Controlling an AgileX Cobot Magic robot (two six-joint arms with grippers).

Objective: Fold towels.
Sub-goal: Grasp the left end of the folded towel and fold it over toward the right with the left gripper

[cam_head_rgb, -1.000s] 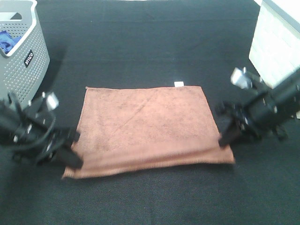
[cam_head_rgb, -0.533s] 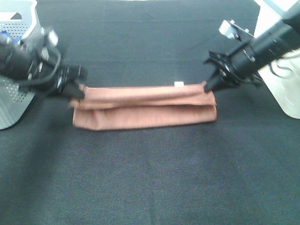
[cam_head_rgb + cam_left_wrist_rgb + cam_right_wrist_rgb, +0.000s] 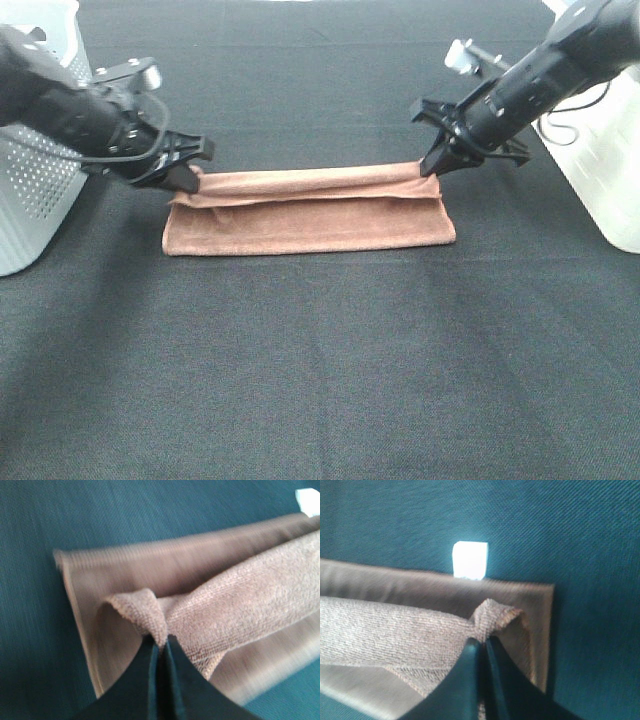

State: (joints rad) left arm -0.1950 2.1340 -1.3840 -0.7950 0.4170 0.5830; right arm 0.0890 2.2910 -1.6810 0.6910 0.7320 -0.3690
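Observation:
The reddish-brown towel (image 3: 310, 215) lies on the black table, doubled over into a long strip. My left gripper (image 3: 188, 177) is shut on the towel's left corner and holds it slightly above the layer below; the left wrist view shows the pinched corner (image 3: 145, 612) at the closed fingertips. My right gripper (image 3: 432, 166) is shut on the right corner, seen pinched in the right wrist view (image 3: 492, 615). The held edge stretches between both grippers over the far part of the towel. The small white tag (image 3: 470, 559) sticks out past the far edge.
A grey perforated basket (image 3: 35, 170) stands at the far left beside my left arm. A white bin (image 3: 605, 150) stands at the far right behind my right arm. The black tablecloth (image 3: 320, 370) spreads in front of the towel.
Both grippers lifted the towel's near edge and carried it toward the far edge, folding the flat towel into a narrow strip. Since half a second ago they moved slightly further and the fold tightened.

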